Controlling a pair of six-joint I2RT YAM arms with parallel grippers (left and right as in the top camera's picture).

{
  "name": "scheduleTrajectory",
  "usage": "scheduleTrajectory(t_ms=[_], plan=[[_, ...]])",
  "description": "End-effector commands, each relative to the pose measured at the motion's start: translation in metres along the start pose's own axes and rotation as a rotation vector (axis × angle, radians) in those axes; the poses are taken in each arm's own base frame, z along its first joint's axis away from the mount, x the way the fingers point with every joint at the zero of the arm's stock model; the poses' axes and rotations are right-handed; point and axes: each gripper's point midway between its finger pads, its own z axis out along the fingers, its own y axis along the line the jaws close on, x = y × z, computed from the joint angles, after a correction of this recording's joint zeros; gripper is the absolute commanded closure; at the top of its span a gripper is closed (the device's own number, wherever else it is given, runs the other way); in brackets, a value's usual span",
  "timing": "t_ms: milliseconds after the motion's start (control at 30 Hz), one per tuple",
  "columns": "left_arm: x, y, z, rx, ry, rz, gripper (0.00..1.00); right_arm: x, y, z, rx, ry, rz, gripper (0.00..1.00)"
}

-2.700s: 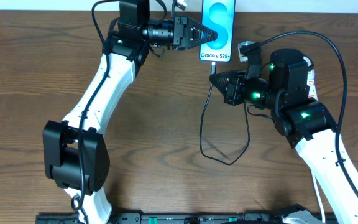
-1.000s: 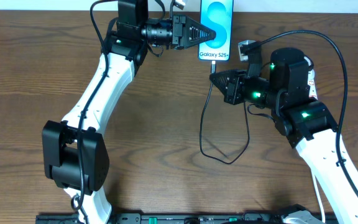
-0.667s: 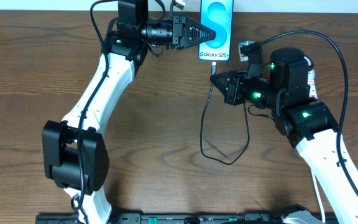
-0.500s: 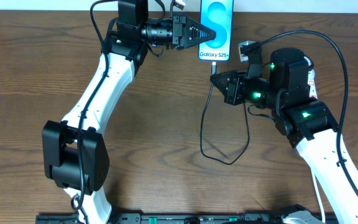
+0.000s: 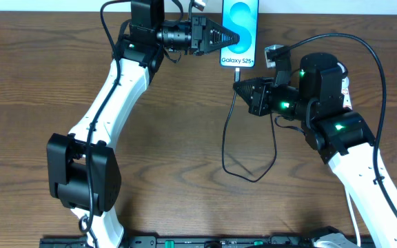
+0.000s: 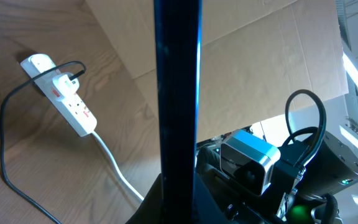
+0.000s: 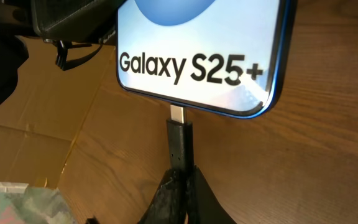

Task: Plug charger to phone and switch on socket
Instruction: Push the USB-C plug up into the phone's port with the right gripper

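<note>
The phone point(image 5: 240, 31), with its light-blue screen and "Galaxy S25+" text, is at the table's far middle. My left gripper point(image 5: 220, 38) is shut on its left edge, which shows as a dark blue bar in the left wrist view point(image 6: 178, 93). My right gripper point(image 5: 238, 83) is shut on the charger's black connector point(image 7: 180, 142). The connector's silver tip point(image 7: 177, 115) meets the phone's bottom edge point(image 7: 204, 50), with part of the tip still showing. The black cable point(image 5: 253, 176) loops toward me. The white socket point(image 6: 64, 96) holds a white plug with the black cable in it.
The socket's white cord point(image 6: 114, 168) runs along the wood. In the overhead view the socket point(image 5: 346, 88) is mostly hidden under my right arm. Brown cardboard point(image 6: 241, 56) stands at the table's sides. The right arm's camera point(image 6: 248, 162) is close to the phone.
Since the earliest frame the phone and my left gripper have shifted slightly left and away. Over the last second nothing has visibly moved.
</note>
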Motion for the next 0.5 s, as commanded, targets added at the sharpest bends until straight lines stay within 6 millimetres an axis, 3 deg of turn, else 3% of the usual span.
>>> scheduleTrajectory(t_ms=[0, 467], plan=[[-0.0023, -0.0247, -0.0045, 0.021, 0.001, 0.058, 0.93, -0.0069, 0.0090, -0.0021, -0.012, -0.016, -0.015, 0.99], [-0.0021, -0.0248, -0.0045, 0.022, 0.003, 0.057, 0.93, -0.0098, 0.0104, -0.0021, -0.018, -0.027, -0.012, 0.99]])
